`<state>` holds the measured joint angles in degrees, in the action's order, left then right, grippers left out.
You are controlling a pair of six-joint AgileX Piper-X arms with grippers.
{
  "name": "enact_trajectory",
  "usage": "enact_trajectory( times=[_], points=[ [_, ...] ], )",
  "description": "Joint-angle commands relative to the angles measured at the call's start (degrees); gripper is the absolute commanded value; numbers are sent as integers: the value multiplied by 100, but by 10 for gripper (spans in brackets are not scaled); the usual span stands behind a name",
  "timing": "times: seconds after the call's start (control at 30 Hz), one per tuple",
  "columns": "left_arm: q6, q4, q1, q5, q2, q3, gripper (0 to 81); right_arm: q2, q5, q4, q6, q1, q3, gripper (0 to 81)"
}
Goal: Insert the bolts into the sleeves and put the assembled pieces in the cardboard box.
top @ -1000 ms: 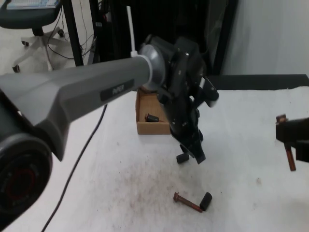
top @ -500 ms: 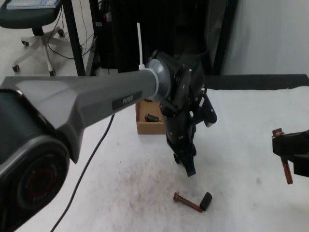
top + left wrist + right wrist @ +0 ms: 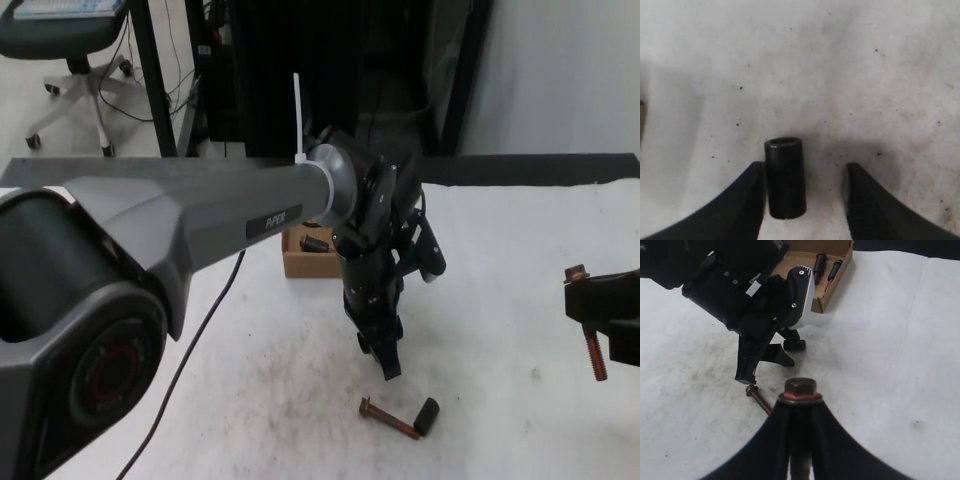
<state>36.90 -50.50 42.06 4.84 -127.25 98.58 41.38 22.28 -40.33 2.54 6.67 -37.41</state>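
Note:
A black sleeve (image 3: pixel 785 177) lies on the white bench between the fingers of my open left gripper (image 3: pixel 805 200), close to one finger. In the high view that gripper (image 3: pixel 388 362) points down at mid-bench. My right gripper (image 3: pixel 801 407) is shut on a copper bolt (image 3: pixel 800 389), held above the bench at the right edge (image 3: pixel 590 335). Another bolt (image 3: pixel 385 417) lies near the front, its tip at a second black sleeve (image 3: pixel 428 415). The cardboard box (image 3: pixel 837 287) holds three assembled pieces (image 3: pixel 826 267).
The left arm's grey link (image 3: pixel 170 205) crosses the left half of the high view. A black cable (image 3: pixel 190 330) trails over the bench at the left. An office chair (image 3: pixel 70 40) and dark frames stand behind the bench.
The left gripper has swung down and toward the front, coming over the black sleeve. The right gripper with its bolt has sunk a little.

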Motion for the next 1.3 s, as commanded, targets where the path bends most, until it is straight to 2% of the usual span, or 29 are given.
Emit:
enact_trajectory(
  times=[0.0,0.1,0.17,0.33,0.53,0.7,0.87,1.07,1.17,1.27],
  points=[
    [45,110,-16,-11,-80,28,456,-43,75,7,54,-18,-12,9],
    [45,277,-45,-28,-80,28,455,-43,75,7,54,-18,-12,9],
    [45,314,-55,-28,-80,44,419,-43,75,7,54,-18,-12,9],
    [45,303,-113,-28,-104,44,191,-43,75,7,54,-18,-12,9],
    [45,212,-136,59,-116,44,4,-43,75,7,54,-18,-12,9],
    [45,222,-136,198,-116,68,2,-43,75,19,54,-18,-12,9],
    [-598,178,-86,-709,113,265,2,-43,75,43,25,-18,-12,9],
    [-1911,112,-144,-988,1039,300,2,-43,75,641,-884,-18,-12,9],
    [-2109,-47,-189,-951,1590,300,2,-43,134,1243,-1179,-18,-12,9],
    [-2109,-291,-230,-801,2102,235,2,8,719,1875,-1461,-18,-12,9]
  ],
)
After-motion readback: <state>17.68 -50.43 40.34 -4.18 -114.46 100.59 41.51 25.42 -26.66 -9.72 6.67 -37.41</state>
